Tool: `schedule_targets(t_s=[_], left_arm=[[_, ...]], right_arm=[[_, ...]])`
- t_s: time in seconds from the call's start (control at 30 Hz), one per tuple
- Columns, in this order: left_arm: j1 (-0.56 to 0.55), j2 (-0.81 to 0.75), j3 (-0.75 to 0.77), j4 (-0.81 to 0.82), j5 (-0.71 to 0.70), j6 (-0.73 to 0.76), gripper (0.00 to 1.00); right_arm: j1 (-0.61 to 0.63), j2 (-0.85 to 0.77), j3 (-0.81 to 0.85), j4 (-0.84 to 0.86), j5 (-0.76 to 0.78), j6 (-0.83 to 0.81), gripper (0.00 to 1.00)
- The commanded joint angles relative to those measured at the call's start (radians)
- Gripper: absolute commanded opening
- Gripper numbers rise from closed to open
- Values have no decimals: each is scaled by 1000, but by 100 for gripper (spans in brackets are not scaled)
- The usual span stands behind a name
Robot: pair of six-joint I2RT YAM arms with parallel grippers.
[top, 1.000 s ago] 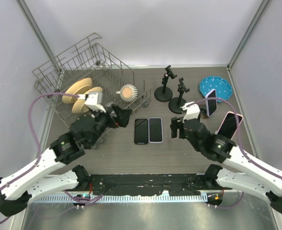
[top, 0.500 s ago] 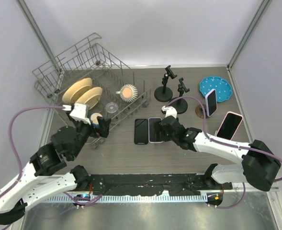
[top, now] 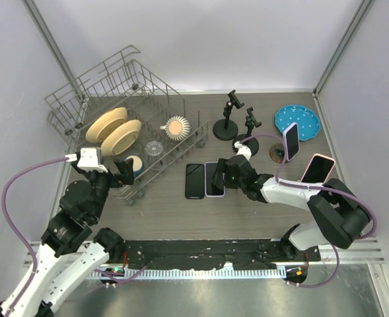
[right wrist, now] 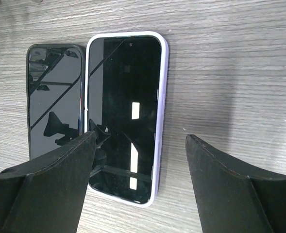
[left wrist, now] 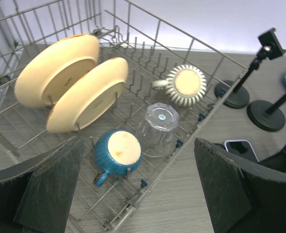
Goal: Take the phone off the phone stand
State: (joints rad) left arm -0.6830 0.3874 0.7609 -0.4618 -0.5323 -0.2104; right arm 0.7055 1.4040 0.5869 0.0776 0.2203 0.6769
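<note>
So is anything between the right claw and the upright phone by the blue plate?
Nothing visible blocks it. The right gripper hangs open over the flat lavender phone; the upright phone stands off to its right. An empty black stand sits just beside that path, and the arm's purple cable loops close by.

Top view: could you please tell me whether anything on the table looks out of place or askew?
Nothing looks spilled or broken. Mildly odd: the rear stand and the near stand are both empty, while a black phone and a lilac-cased phone lie flat side by side on the table, below the open right hand.
</note>
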Motion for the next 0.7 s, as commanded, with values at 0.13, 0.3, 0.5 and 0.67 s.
schedule_targets(t_s=[0.13, 0.3, 0.5, 0.67], left_arm=[[207, -7, -34, 75, 242, -70, 100], [209, -15, -35, 71, 224, -61, 100], [211, -16, -35, 69, 224, -60, 100], [211, -19, -38, 66, 224, -57, 100]], right_arm=[[-3, 98, 33, 139, -85, 21, 80], [-1, 115, 42, 140, -154, 7, 79], [6, 122, 65, 117, -197, -8, 79], [8, 69, 94, 24, -113, -60, 79]])
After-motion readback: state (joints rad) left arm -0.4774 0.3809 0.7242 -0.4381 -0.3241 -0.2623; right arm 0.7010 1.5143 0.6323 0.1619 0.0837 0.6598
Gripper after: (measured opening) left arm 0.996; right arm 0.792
